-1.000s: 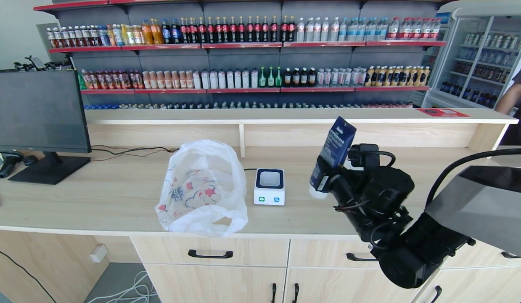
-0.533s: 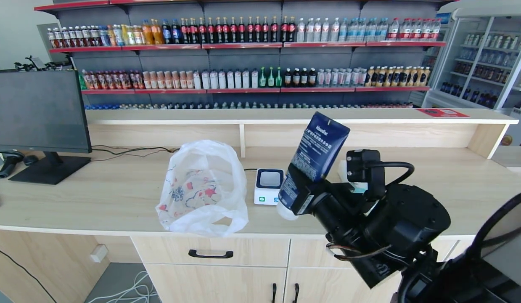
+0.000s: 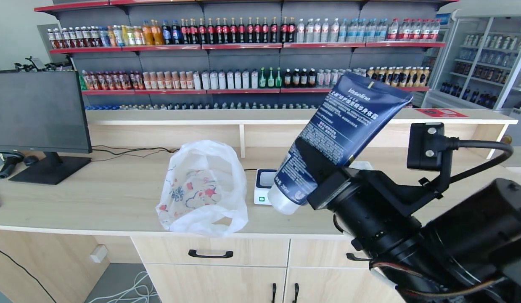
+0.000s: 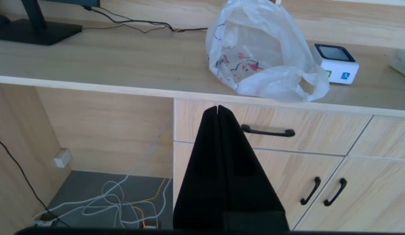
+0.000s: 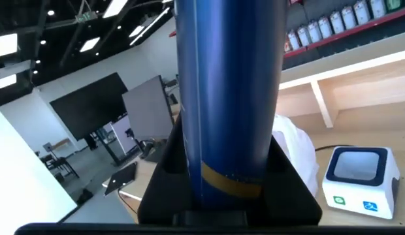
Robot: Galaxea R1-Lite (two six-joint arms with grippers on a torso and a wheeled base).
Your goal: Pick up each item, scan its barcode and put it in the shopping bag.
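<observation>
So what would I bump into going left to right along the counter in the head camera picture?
First the black flat monitor → white plastic shopping bag with a flowery print → small white box scanner → dark blue squeeze tube, held up by the right gripper.

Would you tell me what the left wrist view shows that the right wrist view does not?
Left wrist, not right wrist: the shut left gripper, the drawer handles below the counter, and cables on the floor. Right wrist, not left wrist: the blue tube clamped in the right gripper, and bottle shelves behind. Both: the bag and the scanner beside it on the counter.
</observation>
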